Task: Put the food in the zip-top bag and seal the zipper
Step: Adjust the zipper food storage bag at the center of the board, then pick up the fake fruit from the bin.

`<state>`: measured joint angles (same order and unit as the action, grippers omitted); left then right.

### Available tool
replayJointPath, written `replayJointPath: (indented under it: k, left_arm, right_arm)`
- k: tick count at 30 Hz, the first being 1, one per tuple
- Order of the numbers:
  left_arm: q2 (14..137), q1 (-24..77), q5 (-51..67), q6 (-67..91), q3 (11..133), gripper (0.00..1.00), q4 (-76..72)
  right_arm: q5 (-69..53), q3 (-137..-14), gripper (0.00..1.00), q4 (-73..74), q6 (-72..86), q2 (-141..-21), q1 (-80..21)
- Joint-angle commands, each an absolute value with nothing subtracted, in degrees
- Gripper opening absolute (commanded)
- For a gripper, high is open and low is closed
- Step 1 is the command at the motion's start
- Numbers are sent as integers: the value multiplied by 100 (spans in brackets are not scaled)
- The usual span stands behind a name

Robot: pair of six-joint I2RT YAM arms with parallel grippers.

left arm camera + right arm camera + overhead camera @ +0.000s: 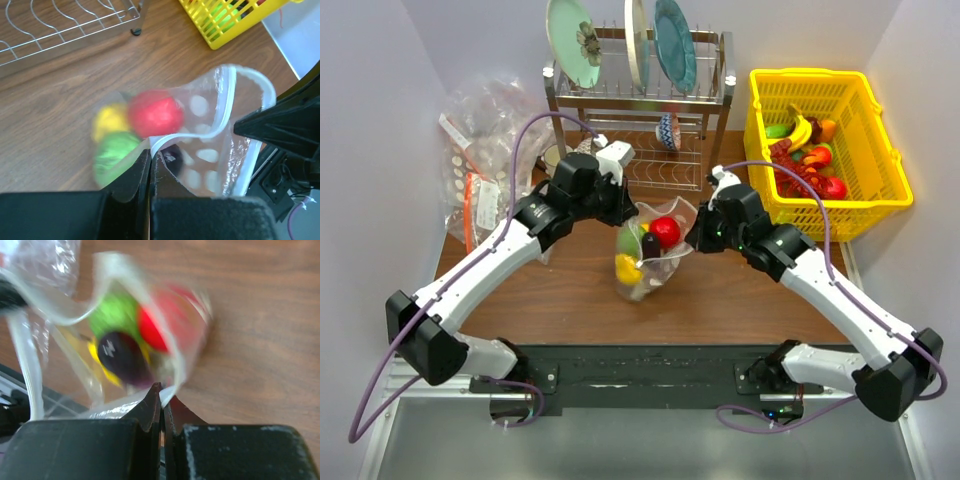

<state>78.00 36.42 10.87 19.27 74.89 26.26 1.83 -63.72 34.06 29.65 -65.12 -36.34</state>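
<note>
The dotted clear zip-top bag (650,262) hangs between my two grippers over the middle of the wooden table. Its mouth gapes, and the white zipper (227,100) curves in a loop. Inside lie the food pieces: a red one (155,114), a yellow one (110,120), a green one (116,152) and a dark purple one (120,355). My left gripper (151,154) is shut on the bag's mouth edge at its left end (632,213). My right gripper (162,390) pinches the opposite end of the mouth edge (695,232).
A yellow basket (825,150) with more toy fruit stands at the back right. A metal dish rack (640,110) with plates is behind the bag. A heap of clear bags (485,150) lies at the back left.
</note>
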Motion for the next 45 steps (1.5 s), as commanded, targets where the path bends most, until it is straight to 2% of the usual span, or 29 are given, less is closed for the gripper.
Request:
replayJointPath:
  k: [1, 3, 4, 8, 13, 16, 19, 27, 35, 39, 41, 45]
  left_arm:
    - [7849, 3630, 897, 1600, 7840, 0, 2610]
    - [7866, 3621, 800, 1495, 7831, 0, 2593]
    - [7866, 3630, 704, 1459, 7822, 0, 2593]
    - [7875, 3630, 484, 1249, 7761, 0, 2558]
    - [7831, 3621, 378, 1187, 7603, 0, 2356]
    - [7717, 3630, 369, 1151, 7322, 0, 2066]
    - [7699, 3621, 413, 1108, 7093, 0, 1907]
    - [7568, 3612, 501, 1134, 6750, 0, 1661]
    - [7567, 3569, 536, 1143, 6653, 0, 1617]
    - [7559, 3568, 545, 1143, 6645, 0, 1600]
    - [7576, 3560, 554, 1143, 6645, 0, 1600]
    - [7585, 3524, 615, 1151, 6645, 0, 1591]
  right_arm:
    - [18, -6424, 15, 3067, 2989, -6644, -3630]
    - [35, -6608, 28, 3234, 2910, -6715, -3630]
    - [105, -6714, 38, 3330, 2813, -6758, -3630]
    - [702, -7485, 46, 3980, 2523, -6767, -3630]
    - [1851, -8401, 45, 4858, 2206, -6829, -3604]
    - [2485, -8841, 40, 5123, 2118, -6803, -3420]
    - [2848, -8938, 31, 4923, 2030, -6636, -2902]
    - [3682, -9035, 24, 4404, 1644, -6951, -1557]
    - [2533, -9491, 25, 4148, 1784, -8207, 78]
    - [1847, -10036, 35, 4525, 1758, -9165, 518]
    - [1451, -10361, 51, 4886, 1723, -9726, 668]
    - [889, -10512, 69, 5203, 1600, -10318, 773]
